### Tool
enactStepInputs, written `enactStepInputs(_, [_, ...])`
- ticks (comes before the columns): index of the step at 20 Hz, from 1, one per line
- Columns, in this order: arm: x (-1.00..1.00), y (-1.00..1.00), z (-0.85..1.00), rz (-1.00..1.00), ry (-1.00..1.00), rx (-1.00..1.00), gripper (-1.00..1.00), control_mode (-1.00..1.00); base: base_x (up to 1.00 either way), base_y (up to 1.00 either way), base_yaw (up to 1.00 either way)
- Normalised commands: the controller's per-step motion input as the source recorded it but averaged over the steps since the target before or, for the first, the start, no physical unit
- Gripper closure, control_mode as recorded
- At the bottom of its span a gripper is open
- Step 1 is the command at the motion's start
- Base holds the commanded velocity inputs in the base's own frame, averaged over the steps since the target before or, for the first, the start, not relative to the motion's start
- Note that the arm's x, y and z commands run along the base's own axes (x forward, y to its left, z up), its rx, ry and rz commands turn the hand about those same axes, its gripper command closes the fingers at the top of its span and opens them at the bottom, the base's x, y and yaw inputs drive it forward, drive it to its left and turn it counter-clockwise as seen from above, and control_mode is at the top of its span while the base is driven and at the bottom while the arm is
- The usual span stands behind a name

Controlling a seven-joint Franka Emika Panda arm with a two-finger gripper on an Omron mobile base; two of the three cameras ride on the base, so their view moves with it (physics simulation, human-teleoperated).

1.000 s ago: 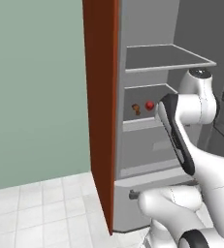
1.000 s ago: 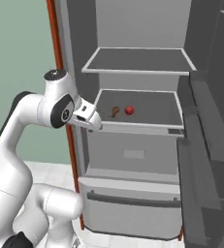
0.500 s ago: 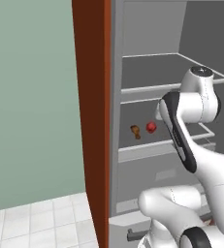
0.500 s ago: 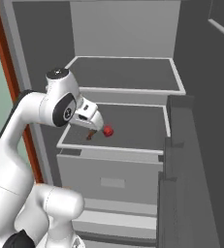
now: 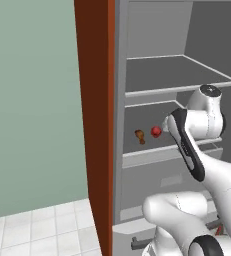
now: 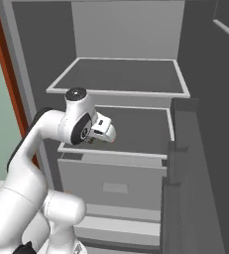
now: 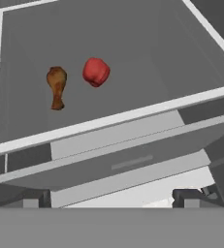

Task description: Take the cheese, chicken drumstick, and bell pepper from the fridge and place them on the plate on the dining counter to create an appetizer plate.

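You are at the reaching step of the first pick: the gripper (image 6: 111, 135) hangs in front of the open fridge (image 5: 152, 75), above the front edge of its lower shelf, with nothing held. Its fingers stand spread wide, as far as they go, and no food lies between them.

On that lower shelf (image 7: 147, 53) lie two of the three foods. The chicken drumstick (image 7: 56, 86) rests toward the shelf's left side, close to the front edge, its long axis running front to back in the hand view. The bell pepper (image 7: 95, 71) sits just beside it to the right, apart from it and slightly farther back. From the left base view you see the same pair, drumstick (image 5: 140, 136) on the left and pepper (image 5: 156, 131) on the right, nearer the shelf's front edge.

The upper shelf (image 6: 121, 77) carries nothing that can be made out. The cheese cannot be found in these views; below the lower shelf a closed drawer (image 7: 108, 162) may hide it.

Your next move, as judged here, is to carry the spread fingers forward over the shelf edge, line them across one food, then lower and close. The two pieces lie near each other, so approach from the open side to avoid nudging the neighbour.
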Motion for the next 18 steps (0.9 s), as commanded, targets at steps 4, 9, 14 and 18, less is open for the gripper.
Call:
enactStepInputs(4, [0.48, -0.04, -0.39, 0.07, -0.21, 0.0, -1.0, -1.0, 0.0, 0.0, 0.0])
enactStepInputs(9, [0.8, 0.0, -0.08, 0.03, -0.01, 0.0, -1.0, -1.0, 0.0, 0.0, 0.0])
enactStepInputs(14, [0.81, 0.0, 0.0, 0.0, 0.09, 0.0, -1.0, -1.0, 0.0, 0.0, 0.0])
enactStepInputs(18, [0.72, 0.0, -0.03, 0.0, 0.17, 0.03, -1.0, -1.0, 0.0, 0.0, 0.0])
